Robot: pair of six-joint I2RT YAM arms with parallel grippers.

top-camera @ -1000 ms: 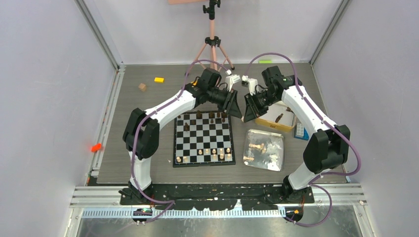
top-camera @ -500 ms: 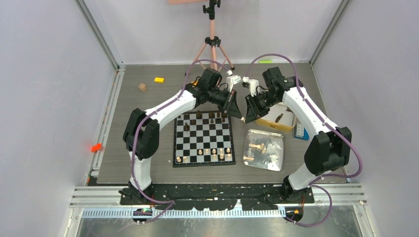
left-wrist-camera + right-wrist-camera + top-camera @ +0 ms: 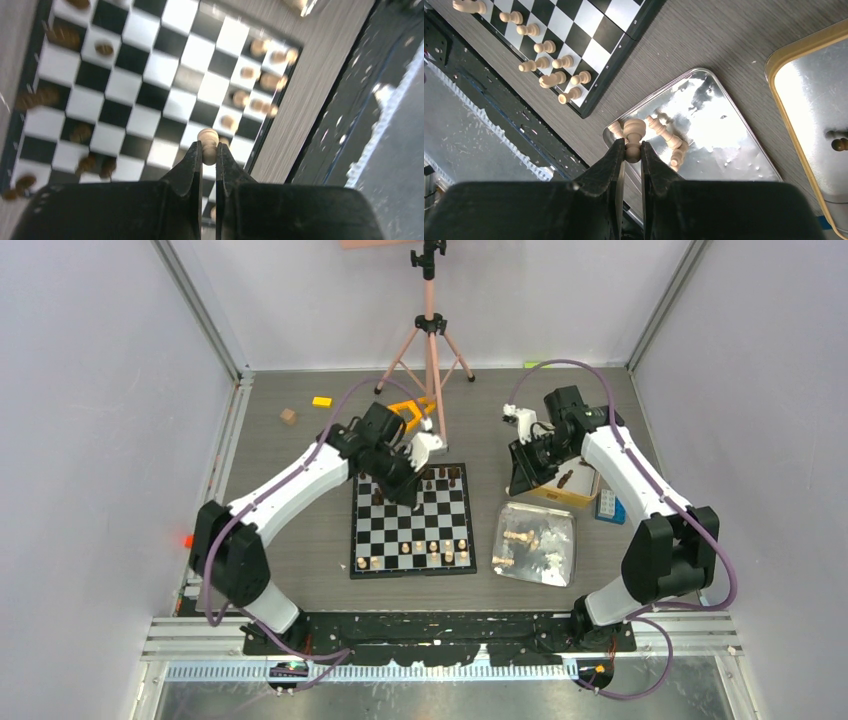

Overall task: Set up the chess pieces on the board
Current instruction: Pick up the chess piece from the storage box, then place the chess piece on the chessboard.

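Both claws loaded, one light piece each

Our left claw [image 3: 209, 150] pinches a light tan wooden pawn [image 3: 207, 137] above the black-and-white checkered board [image 3: 415, 516]. We judge it should go down upright, centred on a free square beside the other light men, without nudging them. Our right claw [image 3: 633, 148] pinches a light tan chessman [image 3: 634, 131] over the shiny silver tray [image 3: 724, 145]. Around us are the grey wood-grain desk [image 3: 300, 445], pale walls and a pink tripod [image 3: 430, 335].
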